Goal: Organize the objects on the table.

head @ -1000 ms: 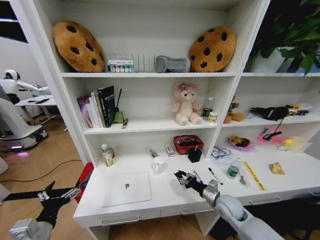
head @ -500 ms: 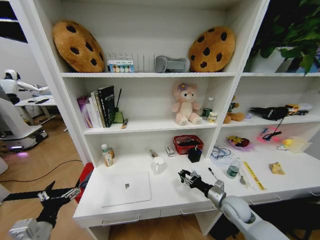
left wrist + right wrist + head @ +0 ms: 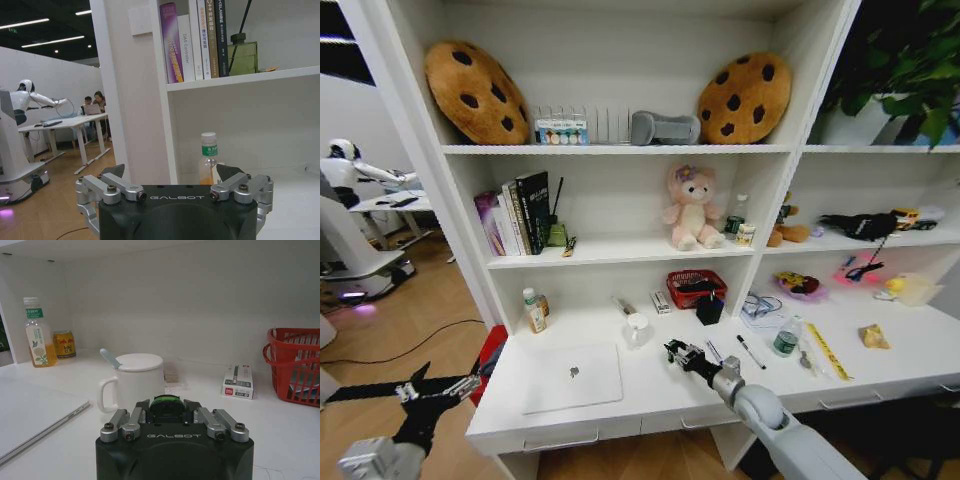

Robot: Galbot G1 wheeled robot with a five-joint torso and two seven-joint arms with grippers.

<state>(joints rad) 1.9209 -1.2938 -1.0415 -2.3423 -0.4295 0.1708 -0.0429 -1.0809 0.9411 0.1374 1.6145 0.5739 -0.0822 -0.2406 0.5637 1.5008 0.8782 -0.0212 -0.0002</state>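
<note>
While I move my right gripper, entries read:
Right gripper (image 3: 674, 350): clenched on the tiny green toy car (image 3: 166, 404), low over the table (image 3: 650, 395) between laptop (image 3: 573, 377) and pens (image 3: 751, 352).
Handling: I would keep it level, clear of the white mug (image 3: 134, 380).
Left gripper (image 3: 172, 186): released, parked off the table's left end.
Lettering: "GALBOT" on both grippers.

The right gripper (image 3: 672, 349) is closed on a small green toy car (image 3: 166, 403), which sits squarely between its fingers (image 3: 131, 424) just above the white table (image 3: 650, 395). Left of the fingers a silver laptop (image 3: 574, 377) lies flat and shut. Right of them lie a blue pen (image 3: 714, 351) and a black pen (image 3: 751, 352), then a green-capped clear bottle (image 3: 786, 337) standing upright.
</note>
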